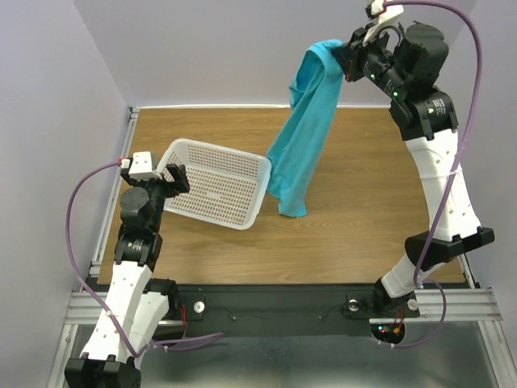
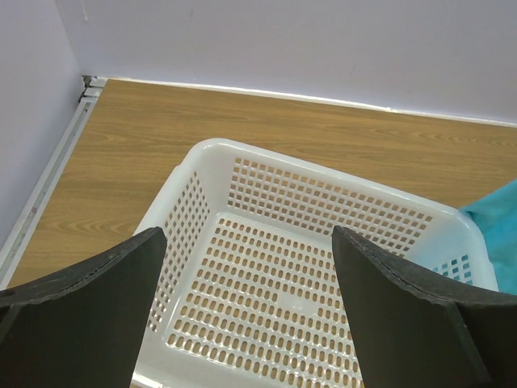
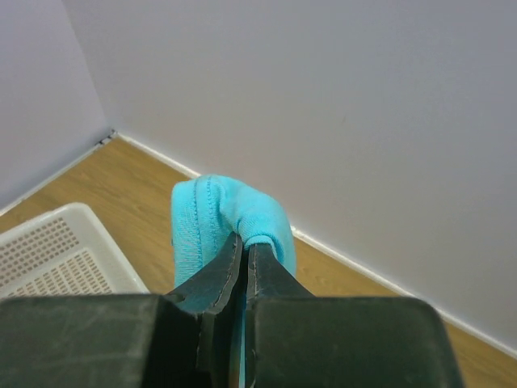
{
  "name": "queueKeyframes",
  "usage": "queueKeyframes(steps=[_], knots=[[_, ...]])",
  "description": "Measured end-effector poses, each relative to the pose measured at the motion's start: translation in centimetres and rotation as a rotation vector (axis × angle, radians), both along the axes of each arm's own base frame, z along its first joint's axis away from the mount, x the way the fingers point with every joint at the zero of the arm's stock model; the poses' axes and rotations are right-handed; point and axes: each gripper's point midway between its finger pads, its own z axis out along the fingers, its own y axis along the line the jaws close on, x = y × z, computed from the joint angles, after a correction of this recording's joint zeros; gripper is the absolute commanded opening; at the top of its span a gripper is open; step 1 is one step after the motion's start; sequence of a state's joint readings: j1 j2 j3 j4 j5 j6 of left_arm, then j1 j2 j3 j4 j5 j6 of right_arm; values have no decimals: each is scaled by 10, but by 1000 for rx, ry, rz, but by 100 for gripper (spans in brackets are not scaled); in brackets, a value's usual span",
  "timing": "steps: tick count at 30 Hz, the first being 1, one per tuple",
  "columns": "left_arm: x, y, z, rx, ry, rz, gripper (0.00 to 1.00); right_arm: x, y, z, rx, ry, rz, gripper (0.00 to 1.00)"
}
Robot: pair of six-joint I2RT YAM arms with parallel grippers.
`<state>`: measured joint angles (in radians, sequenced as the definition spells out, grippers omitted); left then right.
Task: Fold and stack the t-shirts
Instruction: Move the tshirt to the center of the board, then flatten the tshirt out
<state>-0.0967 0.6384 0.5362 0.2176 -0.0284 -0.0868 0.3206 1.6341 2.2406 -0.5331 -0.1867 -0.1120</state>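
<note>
Turquoise short-sleeved cloth t-shirt hangs in the air over the far right part of the wooden table. A bunched fold at its top is pinched by the right hand, whose fingers are pressed together on the cloth, high up near the pale back wall. From that grip the t-shirt drops in a long, loosely gathered strip that slants toward the middle of the table. Its lower end comes down just beside the right corner of the white plastic mesh basket; from where I stand I cannot tell whether it touches the wood. The basket sits on the left half of the table. Over its near left rim the left hand hovers with its fingers spread wide, gripping nothing.
</note>
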Motion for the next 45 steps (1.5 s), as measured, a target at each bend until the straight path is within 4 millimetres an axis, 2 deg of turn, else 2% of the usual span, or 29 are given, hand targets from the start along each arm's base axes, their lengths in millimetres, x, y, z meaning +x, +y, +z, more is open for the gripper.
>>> queueKeyframes(steps=[6, 10, 13, 15, 17, 18, 19, 21, 23, 24, 26, 29, 32, 34, 40, 45], knots=[[0, 0, 1, 0, -4, -2, 95, 2, 10, -65, -77, 135, 58, 1], [-1, 0, 2, 0, -8, -2, 95, -3, 17, -93, -102, 191, 110, 2], [-1, -1, 3, -1, -10, -4, 95, -17, 21, -116, -112, 242, 165, 9], [-1, -1, 3, -2, -9, -8, 96, -30, 24, -141, -122, 286, 208, 17], [-1, -2, 3, -8, -9, -11, 95, -45, 27, -175, -139, 344, 255, 55], [-1, -3, 3, -15, -9, -13, 96, -51, 27, -193, -152, 370, 277, 87], [-1, -3, 3, -21, -8, -13, 96, -59, 26, -222, -167, 428, 291, 100], [-2, -5, 1, -51, 2, -16, 96, -65, 23, -257, -195, 494, 298, 100], [-3, -6, -3, -85, 23, -15, 96, -72, 14, -302, -226, 585, 284, 100], [-3, -7, -6, -101, 36, -14, 96, -74, 7, -317, -235, 619, 270, 100], [-5, -10, -9, -148, 66, -18, 96, -76, -5, -332, -236, 651, 242, 100], [-8, -18, -5, -233, 104, -38, 95, -79, -27, -342, -213, 647, 204, 100], [-11, -27, -3, -313, 150, -60, 93, -87, -39, -346, -184, 624, 197, 100], [-14, -32, -8, -365, 197, -70, 88, -92, -42, -352, -159, 619, 218, 100], [-25, -49, -48, -474, 432, -86, 78, -117, -45, -389, -71, 697, 310, 100], [-44, -57, -87, -563, 649, -41, 78, -120, -43, -384, -37, 680, 356, 100]])
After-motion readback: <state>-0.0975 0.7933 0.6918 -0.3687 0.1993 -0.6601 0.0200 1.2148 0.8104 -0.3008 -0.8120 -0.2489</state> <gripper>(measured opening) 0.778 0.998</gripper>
